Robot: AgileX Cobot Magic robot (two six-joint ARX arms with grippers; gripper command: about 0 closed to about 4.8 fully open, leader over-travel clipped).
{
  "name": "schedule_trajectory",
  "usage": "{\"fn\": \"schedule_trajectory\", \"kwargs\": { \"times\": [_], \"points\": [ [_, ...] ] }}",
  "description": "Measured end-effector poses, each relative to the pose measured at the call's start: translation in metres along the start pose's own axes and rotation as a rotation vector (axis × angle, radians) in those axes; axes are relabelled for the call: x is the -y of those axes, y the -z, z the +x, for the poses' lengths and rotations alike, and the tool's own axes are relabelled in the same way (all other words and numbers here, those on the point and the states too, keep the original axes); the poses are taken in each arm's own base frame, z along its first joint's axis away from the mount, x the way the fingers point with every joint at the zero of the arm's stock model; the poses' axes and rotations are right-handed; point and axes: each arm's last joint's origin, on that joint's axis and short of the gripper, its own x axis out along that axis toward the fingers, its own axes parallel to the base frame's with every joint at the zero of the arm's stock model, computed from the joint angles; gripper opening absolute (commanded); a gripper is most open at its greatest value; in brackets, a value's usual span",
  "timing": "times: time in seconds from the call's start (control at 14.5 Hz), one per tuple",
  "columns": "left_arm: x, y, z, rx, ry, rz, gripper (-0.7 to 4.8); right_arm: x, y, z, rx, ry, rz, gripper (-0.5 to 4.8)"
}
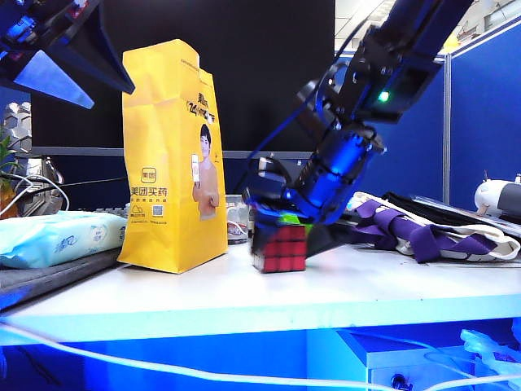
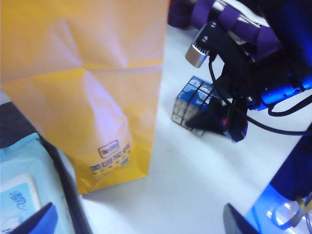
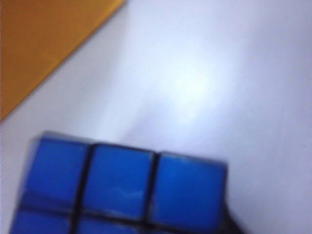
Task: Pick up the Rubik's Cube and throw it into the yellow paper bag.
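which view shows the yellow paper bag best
The exterior view: the yellow paper bag stands whole and upright on the table, printed side visible. The left wrist view shows only its creased lower part from above; the right wrist view catches just a blurred corner.

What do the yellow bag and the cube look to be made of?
Yellow paper bag: matte paper, judging by its sharp creases, folded sides and flat printing. Rubik's Cube: probably hard glossy plastic, with smooth coloured tiles in a black grid, faintly reflective in the right wrist view.
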Motion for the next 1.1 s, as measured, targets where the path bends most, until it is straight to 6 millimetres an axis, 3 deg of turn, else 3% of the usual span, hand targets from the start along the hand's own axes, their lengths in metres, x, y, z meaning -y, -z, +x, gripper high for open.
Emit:
{"fn": "schedule_trajectory", "kwargs": {
  "times": [0.14, 0.28, 0.48, 0.76, 1.1],
  "points": [
    [0.000, 0.000, 0.000, 0.001, -0.007, 0.001, 4.79, 0.000, -0.001, 0.000, 0.008, -0.001, -0.001, 1.47],
    [-0.001, -0.001, 0.000, 0.012, -0.011, 0.006, 4.79, 0.000, -0.001, 0.001, 0.011, -0.001, -0.001, 0.31],
    [-0.003, -0.004, 0.000, 0.029, -0.068, 0.020, 4.79, 0.001, -0.007, 0.000, 0.002, -0.001, -0.028, -0.01],
    [-0.007, -0.013, -0.001, 0.111, -0.153, 0.054, 4.79, -0.011, -0.088, -0.048, 0.106, 0.006, -0.151, -0.01],
    [-0.010, -0.020, -0.001, 0.175, -0.196, 0.075, 4.79, -0.018, -0.159, -0.127, 0.241, 0.031, -0.219, -0.01]
  ]
}}
